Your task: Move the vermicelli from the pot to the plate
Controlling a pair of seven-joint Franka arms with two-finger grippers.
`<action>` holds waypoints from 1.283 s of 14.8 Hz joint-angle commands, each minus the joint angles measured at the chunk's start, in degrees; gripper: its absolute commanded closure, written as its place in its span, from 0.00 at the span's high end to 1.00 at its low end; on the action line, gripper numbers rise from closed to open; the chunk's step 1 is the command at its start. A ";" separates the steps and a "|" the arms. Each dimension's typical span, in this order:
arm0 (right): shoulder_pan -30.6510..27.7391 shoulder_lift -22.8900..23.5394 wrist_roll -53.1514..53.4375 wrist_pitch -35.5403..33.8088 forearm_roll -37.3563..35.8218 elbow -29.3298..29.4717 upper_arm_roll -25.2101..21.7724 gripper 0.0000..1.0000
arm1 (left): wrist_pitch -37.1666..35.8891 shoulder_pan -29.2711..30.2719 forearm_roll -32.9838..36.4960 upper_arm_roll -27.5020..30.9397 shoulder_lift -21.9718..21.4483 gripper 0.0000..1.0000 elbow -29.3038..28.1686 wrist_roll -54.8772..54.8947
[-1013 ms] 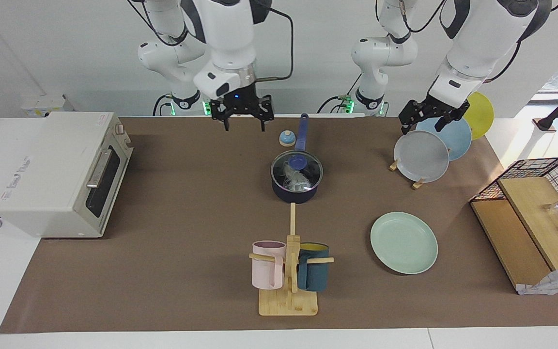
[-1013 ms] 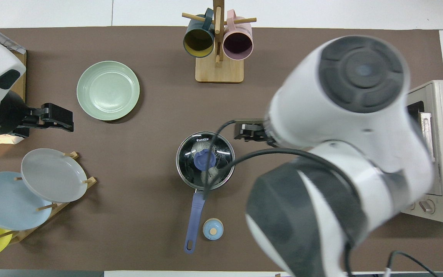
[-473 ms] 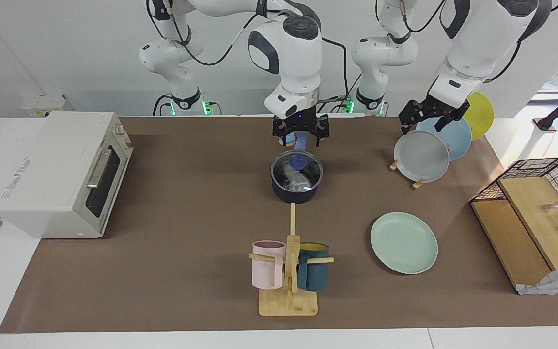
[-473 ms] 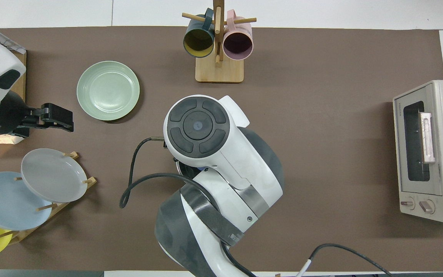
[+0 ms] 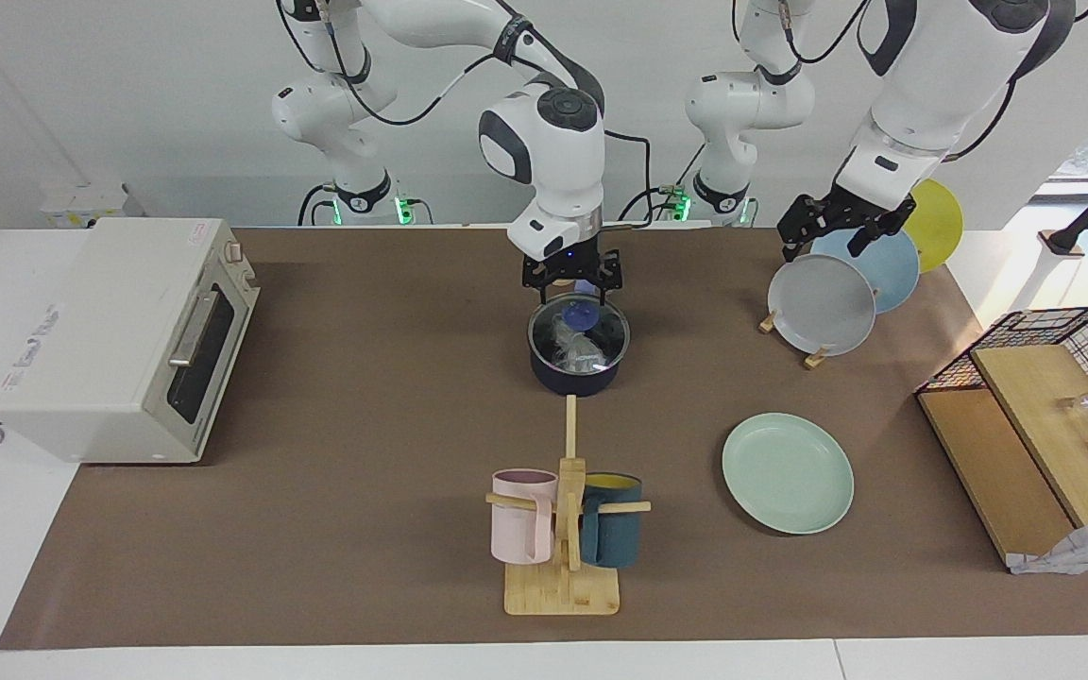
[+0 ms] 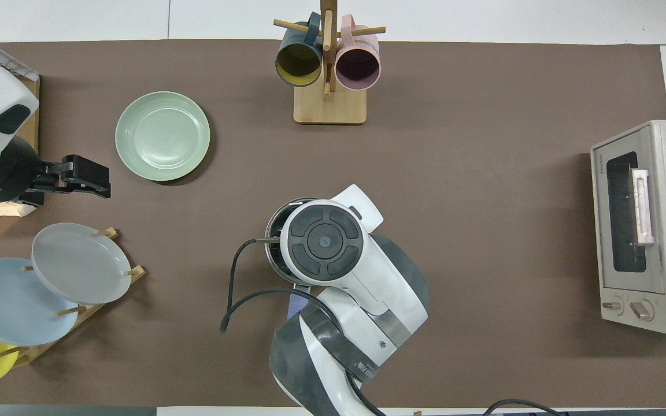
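The dark navy pot (image 5: 575, 376) stands mid-table with its glass lid on; the lid's blue knob (image 5: 583, 310) points up. The whitish vermicelli (image 5: 569, 346) shows through the lid. My right gripper (image 5: 570, 286) is open just above the knob, a finger on each side of it. In the overhead view my right arm covers the pot, and only part of the pot's rim (image 6: 274, 217) shows. The mint-green plate (image 5: 788, 472) (image 6: 162, 136) lies empty, farther from the robots, toward the left arm's end. My left gripper (image 5: 827, 236) (image 6: 87, 178) waits open beside the plate rack.
A rack holds a grey plate (image 5: 821, 304), a light blue plate (image 5: 884, 264) and a yellow plate (image 5: 939, 219). A mug stand (image 5: 563, 529) is farther out than the pot. A toaster oven (image 5: 119, 340) is at the right arm's end. A wire basket with wooden boards (image 5: 1035, 416) is at the left arm's end.
My right gripper has swung from the oven's end of the table to over the pot and come down close to the lid knob. The left arm has not moved.
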 commanded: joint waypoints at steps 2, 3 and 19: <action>2.11 -0.89 -0.90 2.98 -3.10 -4.39 -0.02 1.00 | 0.23 0.88 -0.99 -0.42 -1.14 1.00 -0.85 0.49; 2.47 -0.54 -0.82 2.89 -4.07 -4.30 -0.02 1.00 | 0.23 0.88 -1.07 -0.42 -1.06 1.00 -0.85 0.49; 1.25 2.45 -1.17 5.88 -4.87 -1.49 -0.02 1.00 | 0.23 0.88 -1.07 -0.42 -1.14 1.00 -0.85 0.49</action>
